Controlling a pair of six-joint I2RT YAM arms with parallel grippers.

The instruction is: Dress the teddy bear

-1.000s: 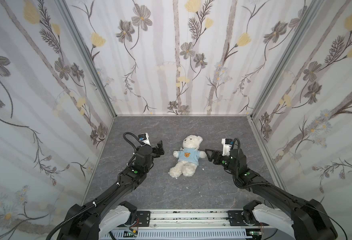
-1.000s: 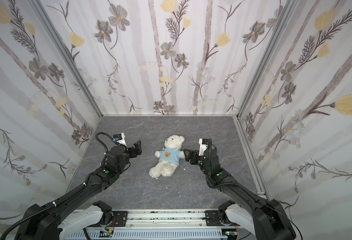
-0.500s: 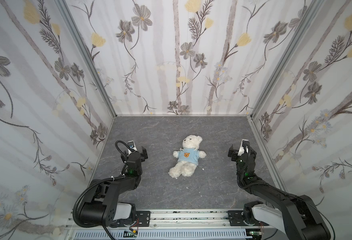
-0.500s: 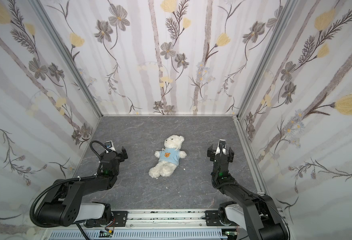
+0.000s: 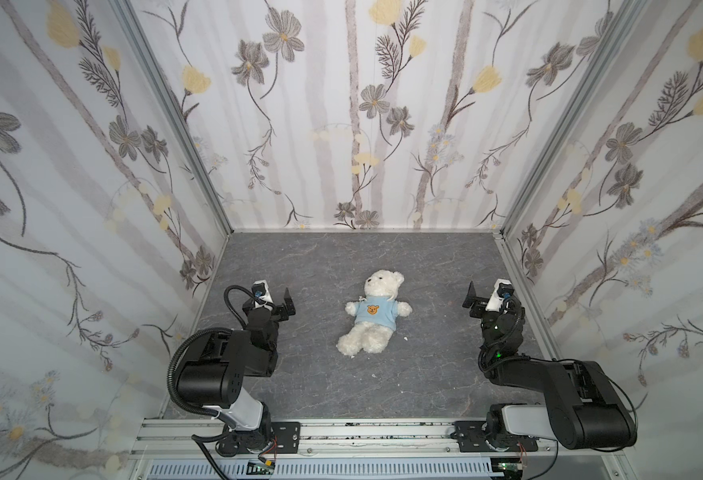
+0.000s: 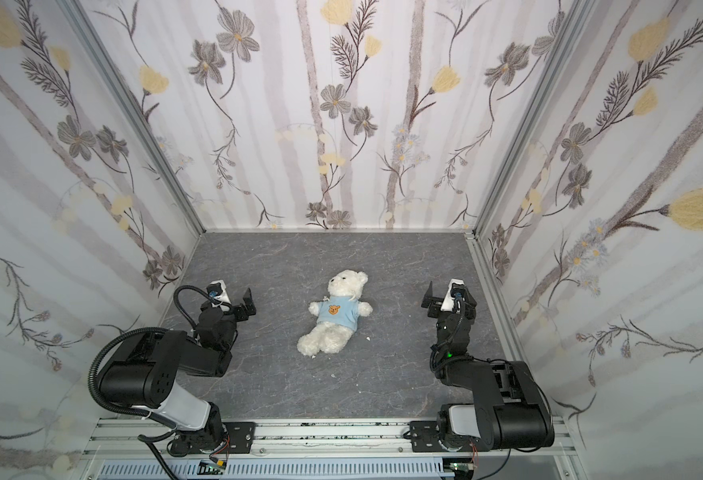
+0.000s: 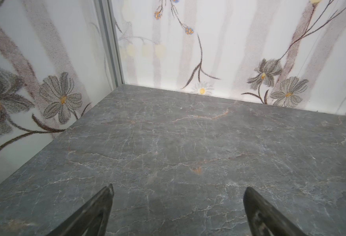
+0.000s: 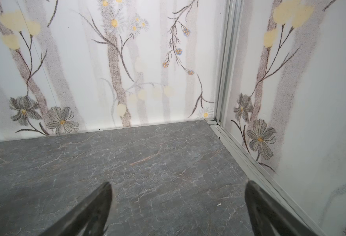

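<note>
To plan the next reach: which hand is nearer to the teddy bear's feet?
Left, though not by much. The teddy bear's feet point toward the front rail, and the left hand stands open off to one side; the right hand stands open farther off, beyond its other side.

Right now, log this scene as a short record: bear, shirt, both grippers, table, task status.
bear: on its back mid-table, head toward the back wall
shirt: light blue, orange bear patch, on the bear's torso, both arms through the sleeves
left gripper: open, empty, apart from the bear, near the left wall
right gripper: open, empty, apart from the bear, near the right wall
table: grey marbled, a few white flecks near the bear
task status: bear looks dressed
</note>
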